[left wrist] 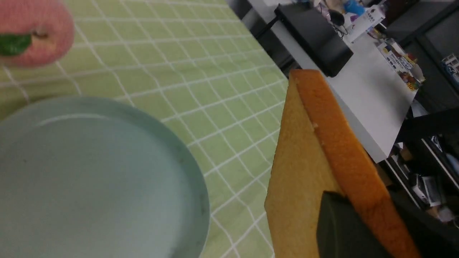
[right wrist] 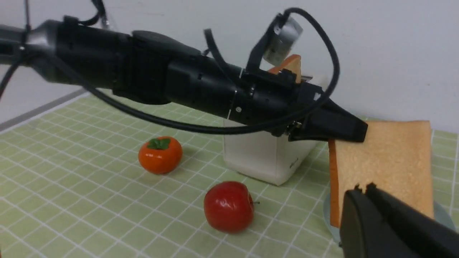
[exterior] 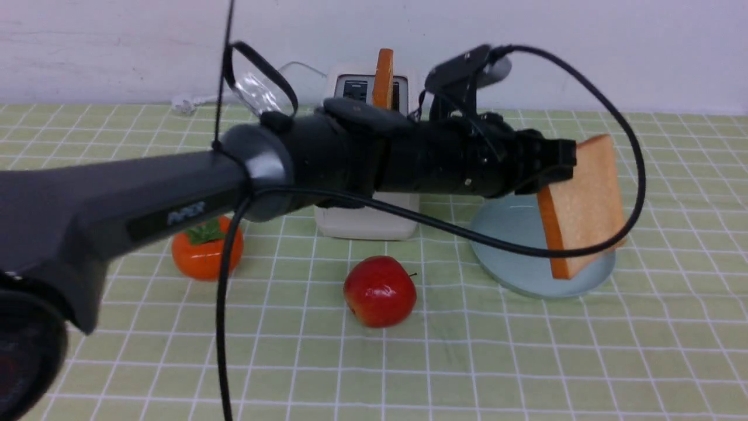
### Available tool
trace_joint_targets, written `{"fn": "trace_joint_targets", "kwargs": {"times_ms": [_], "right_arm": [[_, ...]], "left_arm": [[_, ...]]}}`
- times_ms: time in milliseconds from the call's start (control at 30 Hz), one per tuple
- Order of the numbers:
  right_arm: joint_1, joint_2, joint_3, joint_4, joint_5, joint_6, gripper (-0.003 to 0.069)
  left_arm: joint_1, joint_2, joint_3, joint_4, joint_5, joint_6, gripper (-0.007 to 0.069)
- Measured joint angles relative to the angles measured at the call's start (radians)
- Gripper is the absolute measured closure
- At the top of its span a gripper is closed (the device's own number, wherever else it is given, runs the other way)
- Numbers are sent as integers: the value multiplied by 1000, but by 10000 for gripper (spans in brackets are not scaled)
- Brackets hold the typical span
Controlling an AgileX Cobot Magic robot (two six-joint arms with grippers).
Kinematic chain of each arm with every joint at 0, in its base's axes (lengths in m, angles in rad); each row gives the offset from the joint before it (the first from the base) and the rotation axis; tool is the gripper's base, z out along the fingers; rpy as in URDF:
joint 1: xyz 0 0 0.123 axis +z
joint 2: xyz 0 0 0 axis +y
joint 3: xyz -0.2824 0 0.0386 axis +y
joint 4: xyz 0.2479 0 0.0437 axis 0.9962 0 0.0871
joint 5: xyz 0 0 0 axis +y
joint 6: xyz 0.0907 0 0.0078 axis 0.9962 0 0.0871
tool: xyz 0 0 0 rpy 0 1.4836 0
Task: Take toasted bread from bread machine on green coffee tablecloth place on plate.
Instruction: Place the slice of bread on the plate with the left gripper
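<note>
A red apple lies below the left gripper and to its left, nearer the front camera. An orange persimmon with a green leaf lies even farther left of the gripper, well apart from the apple. Ahead of the gripper lies a pink fruit with a green leaf. Also ahead stands a white desk with a black box and small clutter.
</note>
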Motion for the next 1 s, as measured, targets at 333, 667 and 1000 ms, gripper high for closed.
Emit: {"fn": "trace_joint_targets", "kwargs": {"times_ms": [333, 667, 1000], "right_arm": [[0, -10, 0, -270, 300, 299, 657], [0, -14, 0, -292, 313, 352, 657], [0, -18, 0, -292, 313, 355, 655]], "left_arm": [[0, 92, 0, -79, -64, 24, 519], [-12, 132, -20, -160, -131, 101, 519], [-24, 201, -86, -164, -163, 112, 421]]}}
